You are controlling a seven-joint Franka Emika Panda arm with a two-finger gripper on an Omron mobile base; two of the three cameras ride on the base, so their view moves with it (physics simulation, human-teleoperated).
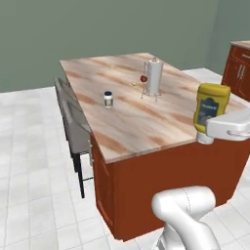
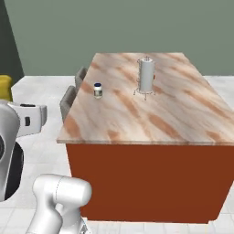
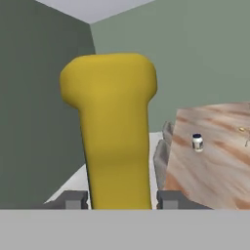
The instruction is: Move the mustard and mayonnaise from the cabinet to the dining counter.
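Mustard [image 1: 211, 106] upright (cap end down), long axis vertical, clamped in jaws, mayonnaise [image 1: 108, 99] standing on dining counter [image 1: 146, 122]

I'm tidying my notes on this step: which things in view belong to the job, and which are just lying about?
Job: mustard, held in the pincer; mayonnaise, standing on the dining counter.

Lying about: paper-towel roll on its stand, stools beside the counter.

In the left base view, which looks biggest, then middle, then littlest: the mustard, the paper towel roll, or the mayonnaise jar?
1. mustard, though it is nearest the camera, so it may only look biggest.
2. paper towel roll
3. mayonnaise jar
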